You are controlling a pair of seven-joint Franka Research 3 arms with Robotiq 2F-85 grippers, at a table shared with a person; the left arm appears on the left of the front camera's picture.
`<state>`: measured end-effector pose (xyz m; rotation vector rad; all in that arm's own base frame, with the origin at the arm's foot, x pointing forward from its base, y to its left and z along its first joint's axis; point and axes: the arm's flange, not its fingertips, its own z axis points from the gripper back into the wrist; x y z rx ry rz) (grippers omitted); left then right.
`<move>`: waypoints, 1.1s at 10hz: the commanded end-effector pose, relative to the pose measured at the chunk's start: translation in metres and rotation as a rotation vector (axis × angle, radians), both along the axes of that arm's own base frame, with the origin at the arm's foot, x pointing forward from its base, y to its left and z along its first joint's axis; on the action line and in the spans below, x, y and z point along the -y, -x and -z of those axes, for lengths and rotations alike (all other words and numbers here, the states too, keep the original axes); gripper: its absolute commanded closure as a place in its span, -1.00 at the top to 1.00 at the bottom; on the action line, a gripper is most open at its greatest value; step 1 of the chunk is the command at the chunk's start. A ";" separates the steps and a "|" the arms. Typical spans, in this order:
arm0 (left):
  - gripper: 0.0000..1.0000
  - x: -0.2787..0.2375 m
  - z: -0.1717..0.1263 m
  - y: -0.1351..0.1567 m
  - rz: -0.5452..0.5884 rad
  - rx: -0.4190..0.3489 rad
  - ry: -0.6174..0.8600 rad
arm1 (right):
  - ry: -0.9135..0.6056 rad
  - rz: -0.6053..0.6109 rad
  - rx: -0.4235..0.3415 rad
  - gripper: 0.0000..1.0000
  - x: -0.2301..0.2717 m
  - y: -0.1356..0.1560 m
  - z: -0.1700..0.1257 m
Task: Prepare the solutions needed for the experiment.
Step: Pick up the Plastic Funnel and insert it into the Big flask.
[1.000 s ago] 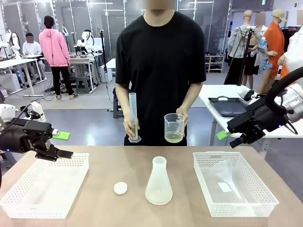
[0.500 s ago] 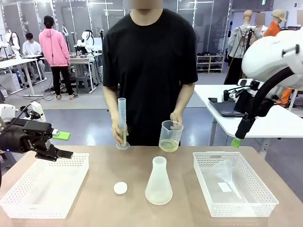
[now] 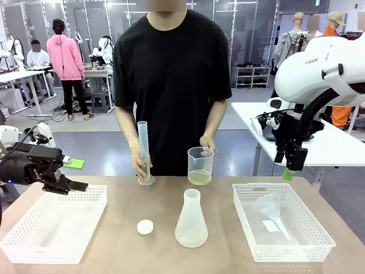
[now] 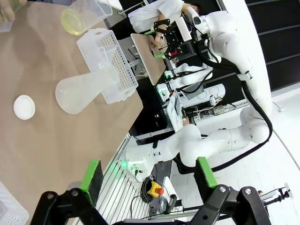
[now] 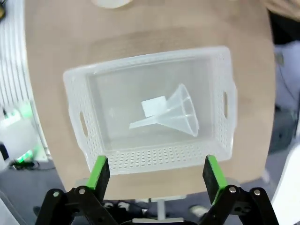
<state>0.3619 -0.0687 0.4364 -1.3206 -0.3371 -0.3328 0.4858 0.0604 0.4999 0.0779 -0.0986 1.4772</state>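
The solutions show as a shallow pale yellow liquid (image 3: 199, 177) in a clear beaker (image 3: 200, 162) that the person's hand holds at the table's far edge; the liquid (image 4: 74, 22) is also seen in the left wrist view. The other hand holds a tall graduated cylinder (image 3: 143, 151) upright beside it. A whitish conical flask (image 3: 191, 220) (image 4: 84, 89) stands mid-table with a white cap (image 3: 145, 226) (image 4: 24, 107) to its left. My left gripper (image 3: 76, 174) (image 4: 148, 174) hangs open over the left basket's far rim. My right gripper (image 3: 290, 169) (image 5: 157, 173) points down, open, above the right basket.
A white mesh basket (image 3: 34, 242) lies at the left. The right basket (image 3: 285, 254) (image 5: 150, 58) holds a clear funnel (image 3: 272, 212) (image 5: 176, 112) and a small white slip. Another table stands behind the right arm.
My right arm swung round and turned its gripper downward over the right basket. The person stepped left and lowered the cylinder and beaker toward the table. My left arm stayed still.
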 end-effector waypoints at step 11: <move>1.00 -0.001 0.002 0.002 0.016 0.018 0.005 | 0.014 -0.189 -0.021 1.00 0.003 -0.030 0.025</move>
